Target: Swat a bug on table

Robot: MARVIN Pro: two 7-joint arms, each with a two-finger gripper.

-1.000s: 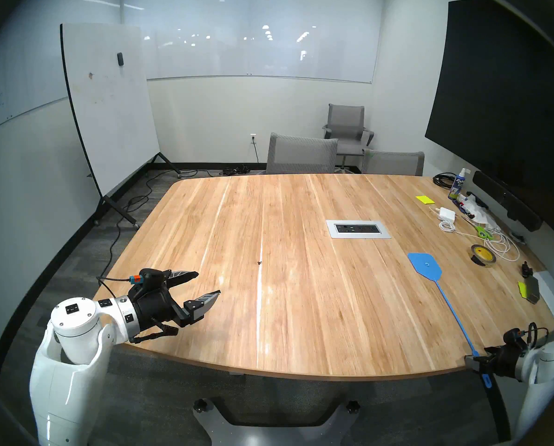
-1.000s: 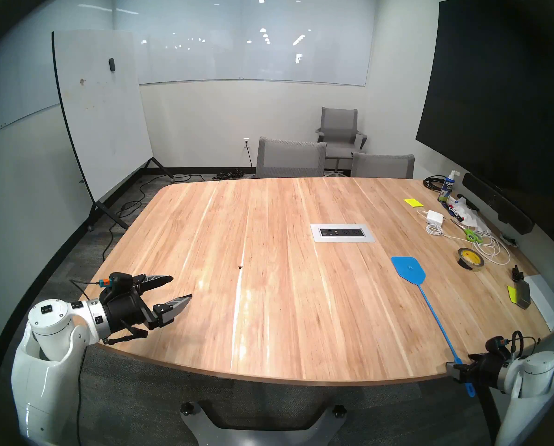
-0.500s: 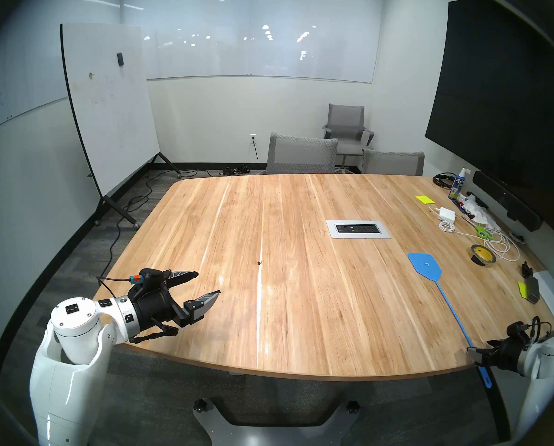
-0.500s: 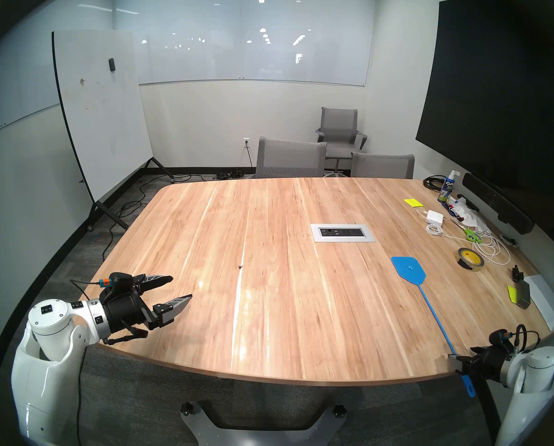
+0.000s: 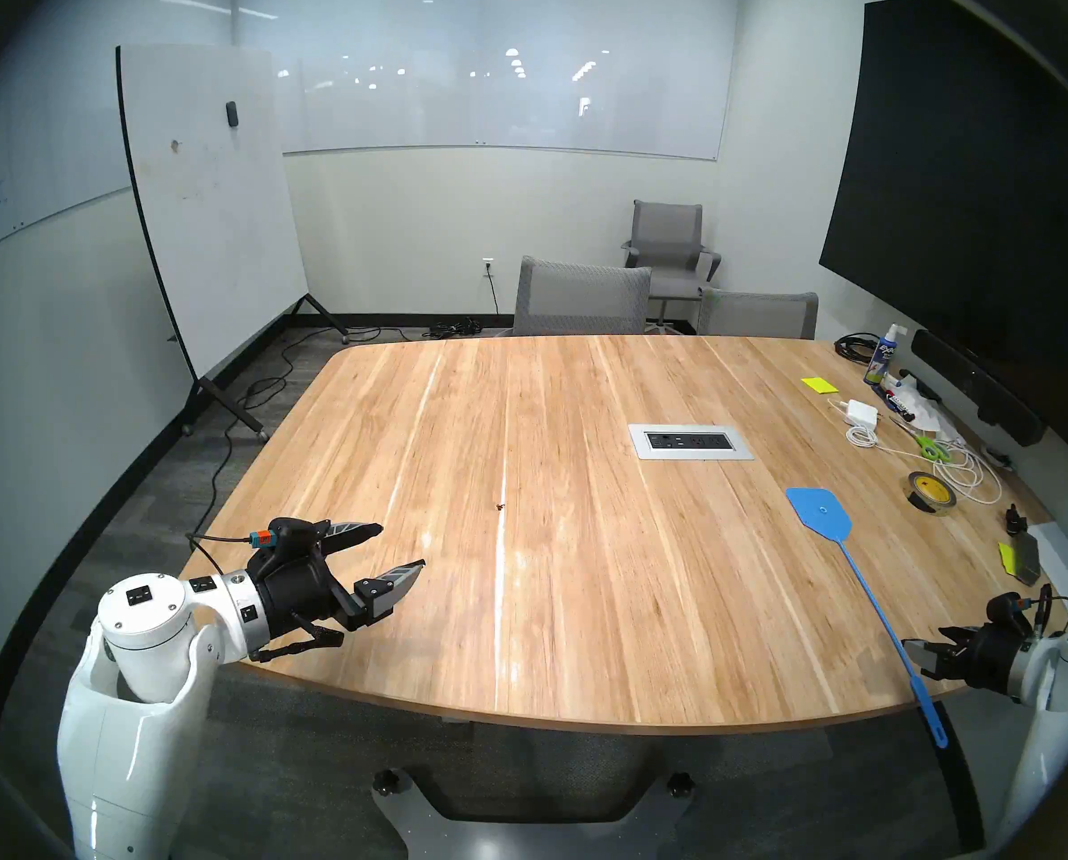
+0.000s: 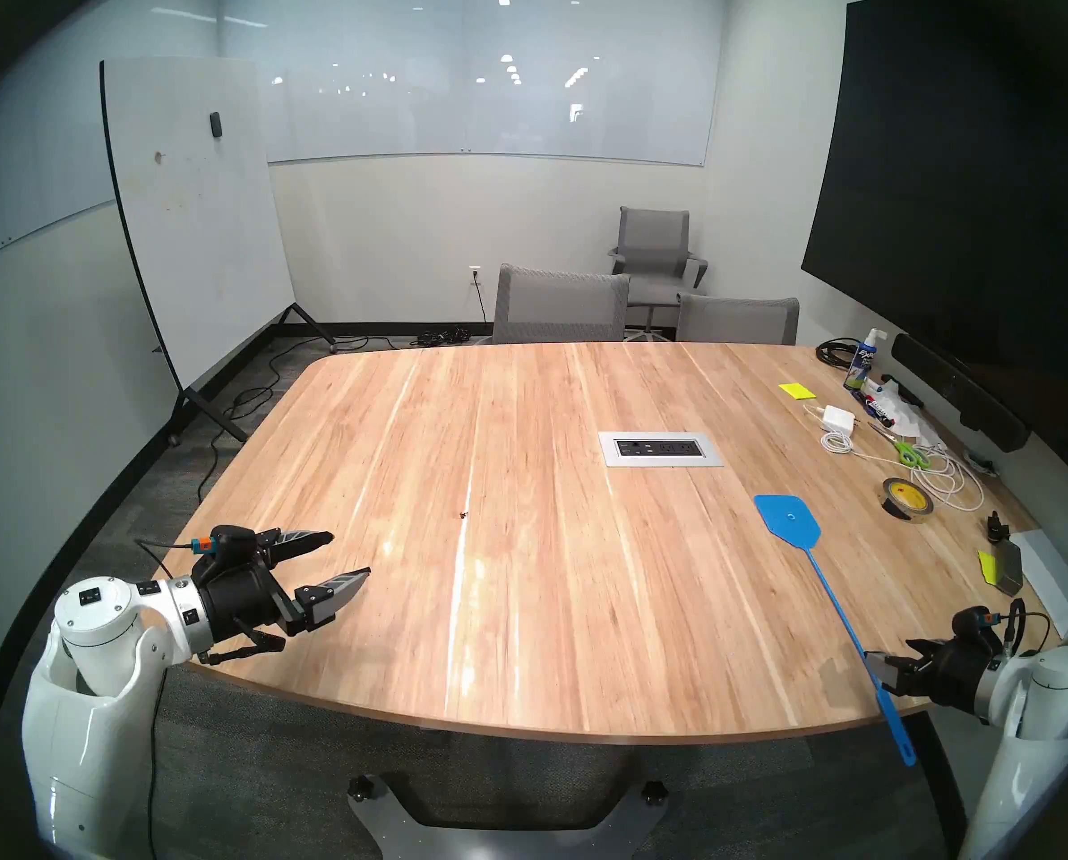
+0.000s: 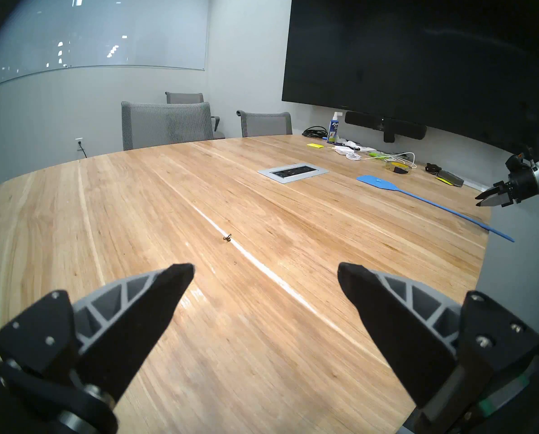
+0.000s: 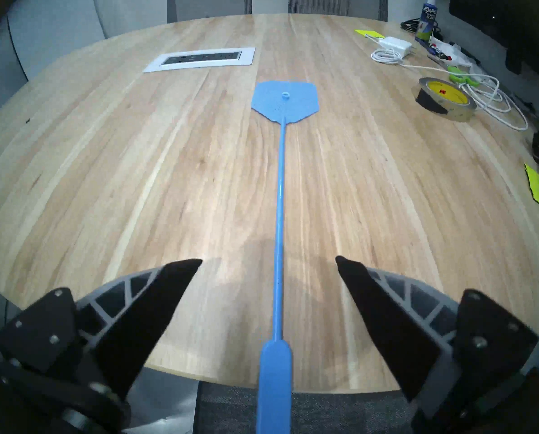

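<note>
My table and what lies on it

I see the wood table (image 5: 581, 592) with an outlet panel (image 5: 691, 442) set in it; on it lie the bug (image 5: 501, 505), a blue swatter (image 5: 820, 512), tape (image 5: 932, 491), scissors (image 5: 929, 448), a charger (image 5: 862, 413), yellow notes (image 5: 818, 384) and a spray bottle (image 5: 881, 357).

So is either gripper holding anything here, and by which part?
Nothing is held. The right gripper is open astride the fly swatter handle, not touching; the left gripper is open and empty.
</note>
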